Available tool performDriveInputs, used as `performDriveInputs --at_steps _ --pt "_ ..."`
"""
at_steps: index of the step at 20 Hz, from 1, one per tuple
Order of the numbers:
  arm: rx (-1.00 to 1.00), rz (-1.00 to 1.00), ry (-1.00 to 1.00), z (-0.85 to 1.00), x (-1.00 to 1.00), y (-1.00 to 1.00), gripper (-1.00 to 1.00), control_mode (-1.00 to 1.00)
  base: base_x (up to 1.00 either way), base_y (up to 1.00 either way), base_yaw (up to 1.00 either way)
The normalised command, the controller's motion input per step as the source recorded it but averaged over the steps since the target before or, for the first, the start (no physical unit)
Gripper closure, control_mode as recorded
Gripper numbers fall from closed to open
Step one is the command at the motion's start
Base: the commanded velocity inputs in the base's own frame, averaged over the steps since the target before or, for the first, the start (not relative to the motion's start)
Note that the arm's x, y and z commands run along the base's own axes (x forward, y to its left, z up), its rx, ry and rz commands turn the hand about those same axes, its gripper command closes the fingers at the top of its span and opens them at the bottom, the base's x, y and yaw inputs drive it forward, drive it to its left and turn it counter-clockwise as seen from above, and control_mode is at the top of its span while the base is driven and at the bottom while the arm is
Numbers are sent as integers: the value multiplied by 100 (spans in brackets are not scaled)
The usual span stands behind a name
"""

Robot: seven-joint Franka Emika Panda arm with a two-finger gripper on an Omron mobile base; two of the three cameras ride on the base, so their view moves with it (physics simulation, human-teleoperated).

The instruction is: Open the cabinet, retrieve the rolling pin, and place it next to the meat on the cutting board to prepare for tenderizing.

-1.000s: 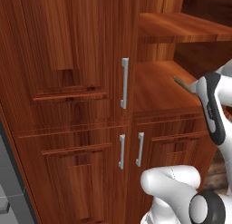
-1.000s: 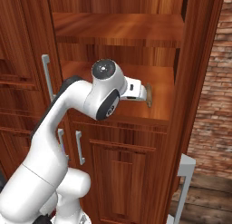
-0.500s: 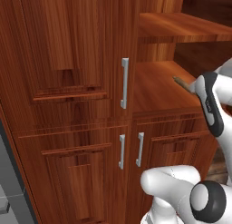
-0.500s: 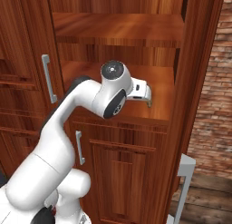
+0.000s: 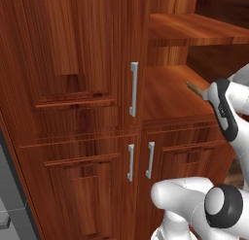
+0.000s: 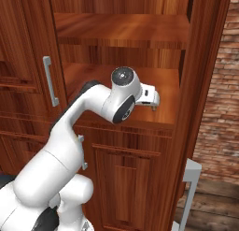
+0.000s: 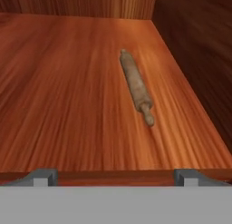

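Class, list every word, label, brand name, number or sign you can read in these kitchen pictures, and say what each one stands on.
None: no readable text on the cabinet, its shelf, the rolling pin or the brick wall.

The rolling pin (image 7: pixel 136 85) lies on the cabinet (image 7: pixel 68 105) shelf beyond the wide-apart fingers (image 7: pixel 44 177).

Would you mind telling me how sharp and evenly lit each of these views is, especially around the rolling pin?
Hand view: the rolling pin is soft and slightly blurred, the shelf evenly lit, the right wall dark. Left base view: crisp, with a bright sheen on the silver handle. Right base view: sharp, with the upper recess of the cabinet shadowed.
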Motion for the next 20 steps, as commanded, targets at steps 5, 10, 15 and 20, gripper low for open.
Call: performDriveInputs --at_steps 5,10,15,20 --pt "0 1 0 -12 24 -12 -100 -100 0 0 0" --pt "0 1 0 -10 24 -15 -100 -100 0 0 0" --pt "0 1 0 -6 28 -10 -100 -100 0 0 0" --pt "0 1 0 -5 33 -6 -100 -100 0 0 0"
